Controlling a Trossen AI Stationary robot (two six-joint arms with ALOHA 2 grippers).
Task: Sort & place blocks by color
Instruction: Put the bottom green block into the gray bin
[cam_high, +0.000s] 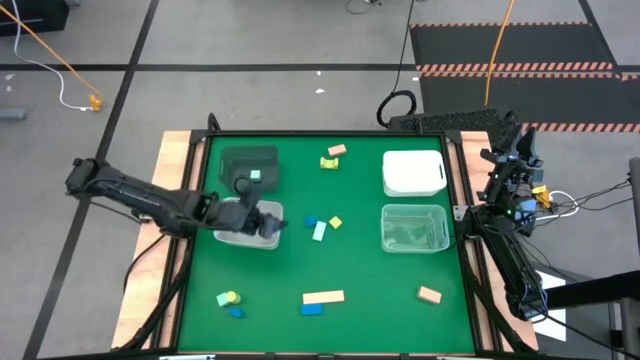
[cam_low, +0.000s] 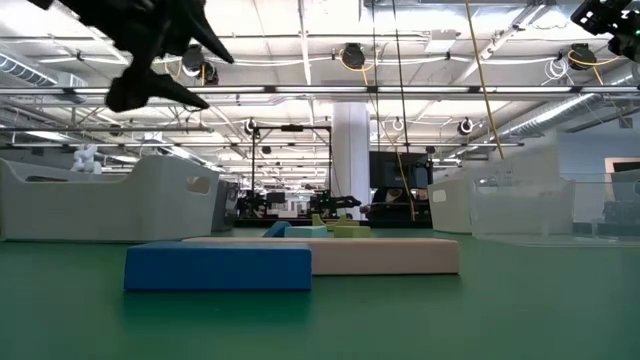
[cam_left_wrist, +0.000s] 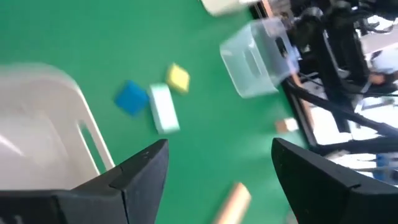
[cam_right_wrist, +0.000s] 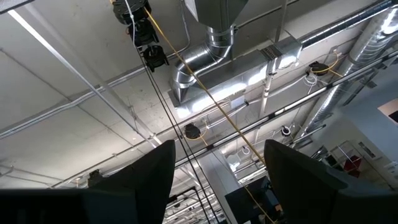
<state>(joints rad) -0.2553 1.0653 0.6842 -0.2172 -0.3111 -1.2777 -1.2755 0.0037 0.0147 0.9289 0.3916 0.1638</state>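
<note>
High view gives me the green felt-topped table (cam_high: 360, 250) first, with four bins on it. My left gripper (cam_high: 268, 225) hangs over the light grey plastic bin (cam_high: 240, 236) on the left side, its fingers (cam_left_wrist: 140, 174) standing apart with nothing between them. Just beyond that bin, away from my hand, sits the dark grey bin (cam_high: 250, 165), and a mint green cube (cam_high: 256, 176) lies inside it. Well off to the far side of the table from this gripper are the white rectangular bin (cam_high: 413, 172) and the clear bin (cam_high: 414, 228).

My right gripper (cam_right_wrist: 217, 180) is parked off the table's right edge, pointed up at the ceiling, fingers spread wide and empty.

The blocks lie loose on the felt. Nearest my left gripper, just past its fingertips, are a blue cube (cam_left_wrist: 131, 98), a mint green bar (cam_left_wrist: 163, 109) and a yellow cube (cam_left_wrist: 178, 78), close together. Nearer the table's front edge, a long tan bar (cam_high: 323, 296) lies touching a blue bar (cam_high: 312, 309). A yellow-green piece (cam_high: 228, 297) and a small blue cube (cam_high: 236, 311) sit at the front left. A tan-orange block (cam_high: 429, 294) lies alone at the front right. Near the back edge, a tan-orange piece (cam_high: 336, 150) rests beside a yellow-green one (cam_high: 329, 162).
</note>
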